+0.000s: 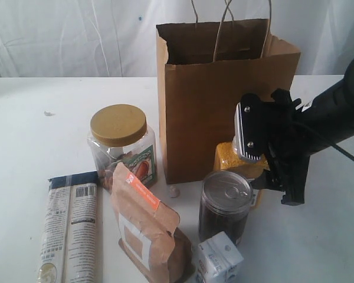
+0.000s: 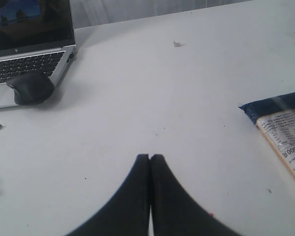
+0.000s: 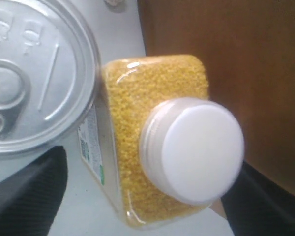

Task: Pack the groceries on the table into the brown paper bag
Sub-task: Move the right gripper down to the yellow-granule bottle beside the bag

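The brown paper bag (image 1: 224, 100) stands open and upright at the back of the table (image 1: 29, 135). In front of it are the yellow-lidded jar (image 1: 119, 138), the long printed packet (image 1: 71, 227), the brown pouch (image 1: 147, 227), the dark tin (image 1: 225, 203) and the small white carton (image 1: 217, 259). The yellow bottle (image 1: 227, 156) stands against the bag, half hidden by my right gripper (image 1: 274, 180). In the right wrist view that gripper (image 3: 147, 177) is open, its fingers (image 3: 29, 191) straddling the white-capped bottle (image 3: 194, 147) beside the tin's lid (image 3: 34, 73). My left gripper (image 2: 150, 157) is shut and empty over bare table, near the packet's end (image 2: 285, 132).
A laptop (image 2: 29, 49) and a black mouse (image 2: 29, 87) lie at the table's edge in the left wrist view. Tiny paper balls lie by the bag's foot (image 1: 174, 190) and at the far left (image 1: 47, 113). The bag wall (image 3: 226, 59) is right beside the bottle.
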### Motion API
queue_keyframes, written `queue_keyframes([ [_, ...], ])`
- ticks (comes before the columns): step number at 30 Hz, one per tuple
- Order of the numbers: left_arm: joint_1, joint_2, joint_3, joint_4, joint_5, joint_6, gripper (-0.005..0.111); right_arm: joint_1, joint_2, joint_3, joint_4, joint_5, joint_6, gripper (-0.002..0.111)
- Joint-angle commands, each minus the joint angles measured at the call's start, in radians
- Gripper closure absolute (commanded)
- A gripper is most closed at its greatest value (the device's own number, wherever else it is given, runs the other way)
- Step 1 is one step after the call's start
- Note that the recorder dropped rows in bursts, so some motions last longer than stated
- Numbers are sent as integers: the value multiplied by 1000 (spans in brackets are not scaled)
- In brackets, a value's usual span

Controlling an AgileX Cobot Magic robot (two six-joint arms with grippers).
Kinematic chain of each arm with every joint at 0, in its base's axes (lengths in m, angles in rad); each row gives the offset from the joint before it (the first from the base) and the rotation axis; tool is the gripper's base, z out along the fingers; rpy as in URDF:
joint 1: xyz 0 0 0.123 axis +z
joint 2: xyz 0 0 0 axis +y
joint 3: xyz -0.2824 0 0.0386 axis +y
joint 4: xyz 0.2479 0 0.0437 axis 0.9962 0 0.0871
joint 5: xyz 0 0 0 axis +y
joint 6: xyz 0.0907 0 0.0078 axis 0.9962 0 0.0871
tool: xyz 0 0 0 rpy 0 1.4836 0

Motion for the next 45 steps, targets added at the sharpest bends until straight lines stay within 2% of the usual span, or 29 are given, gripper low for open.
queue_keyframes([
  [1,-8,-4,4,-4,-5,-1,107,3,2,-2,-1,24,32,36],
  [5,-8,-4,4,-4,-5,-1,107,3,2,-2,-1,43,116,45],
  [10,-8,-4,4,-4,-5,-1,107,3,2,-2,1,66,206,51],
  [26,-8,-4,4,-4,-5,-1,107,3,6,-2,-21,138,513,52],
  [33,-8,-4,4,-4,-5,-1,107,3,6,-2,-75,180,594,58],
  [36,-8,-4,4,-4,-5,-1,107,3,6,-2,-75,142,600,58],
  [39,-8,-4,4,-4,-5,-1,107,3,6,-2,-75,51,690,57],
  [42,-8,-4,4,-4,-5,-1,107,3,6,-2,-75,-31,825,50],
  [45,-8,-4,4,-4,-5,-1,107,3,6,-2,-75,-36,859,45],
])
